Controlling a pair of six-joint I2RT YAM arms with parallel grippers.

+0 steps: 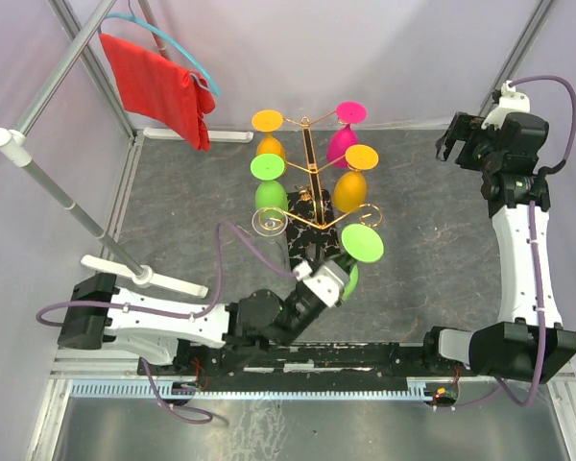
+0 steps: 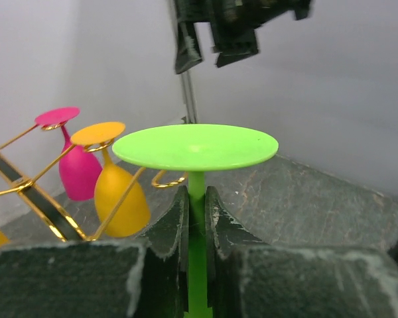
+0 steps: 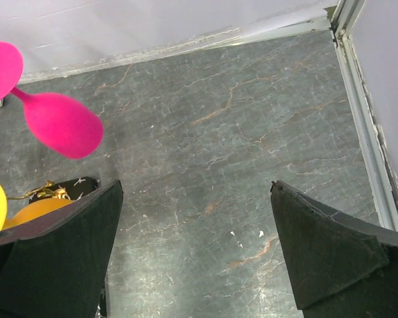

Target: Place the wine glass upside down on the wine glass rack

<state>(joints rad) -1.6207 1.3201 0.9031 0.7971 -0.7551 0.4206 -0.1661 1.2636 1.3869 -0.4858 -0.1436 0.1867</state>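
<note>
My left gripper [image 1: 344, 279] is shut on the stem of a green wine glass [image 1: 362, 242], held upside down with its round foot up, just in front and right of the gold wire rack [image 1: 309, 178]. In the left wrist view the fingers [image 2: 176, 225] clamp the green stem [image 2: 196, 189] below the flat foot [image 2: 195, 147]. The rack stands on a black veined base [image 1: 312, 240] and carries upside-down glasses: orange [image 1: 270, 134], green [image 1: 269, 187], pink [image 1: 345, 134], orange [image 1: 353, 182]. My right gripper [image 1: 458, 139] is open and empty at the far right, above bare mat [image 3: 212, 185].
A red cloth [image 1: 158, 86] on a teal hanger hangs from a white pole stand [image 1: 67, 192] at the left. A free gold scroll arm [image 1: 269, 223] curls at the rack's front right. The pink glass [image 3: 56, 122] shows in the right wrist view. Walls enclose the grey mat.
</note>
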